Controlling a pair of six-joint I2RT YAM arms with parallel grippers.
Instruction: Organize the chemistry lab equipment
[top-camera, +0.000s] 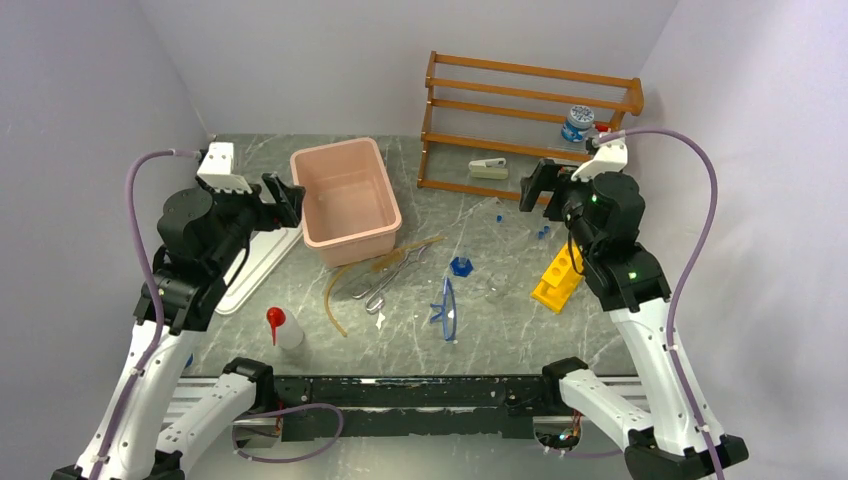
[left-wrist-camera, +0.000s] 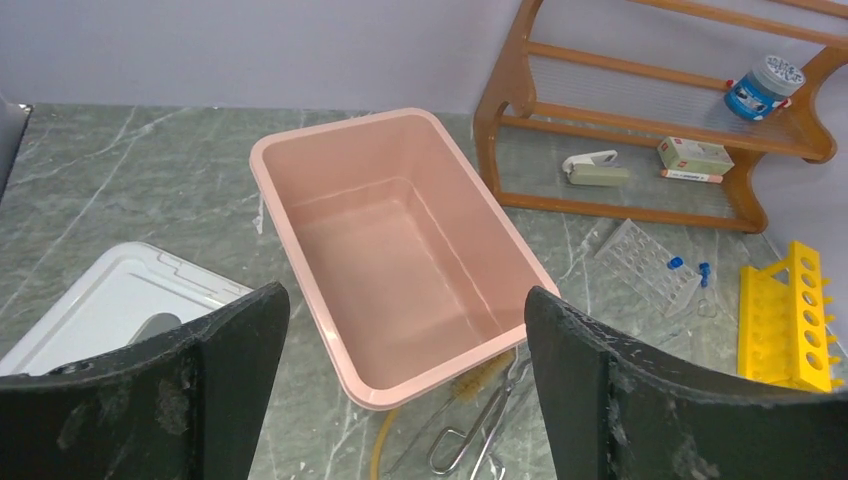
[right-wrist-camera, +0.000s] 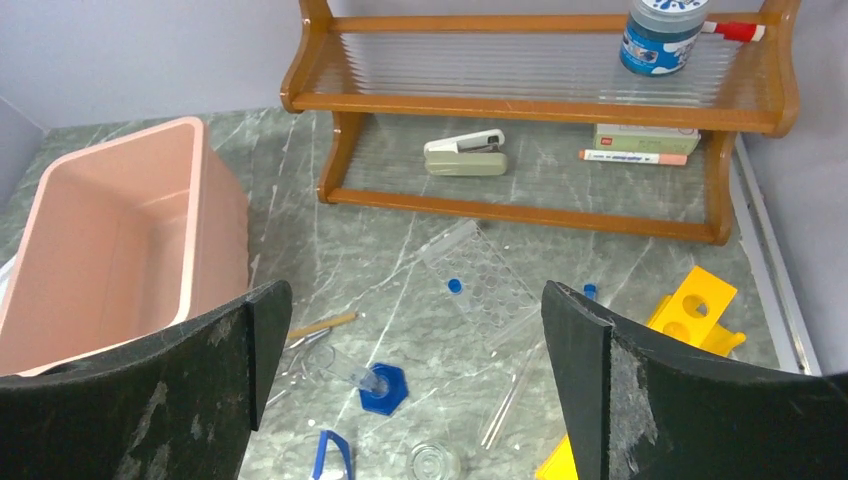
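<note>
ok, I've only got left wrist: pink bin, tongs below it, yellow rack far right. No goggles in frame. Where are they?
Observer: The goggles lie on the table to the right of the tongs, nearer the arm bases.
Operator: wash bottle?
Observer: The red-capped wash bottle is near the front edge on the left arm's side, clear of the other items.
Operator: right arm holding anything?
Observer: No. The right gripper is open and empty, raised in front of the wooden shelf.
</note>
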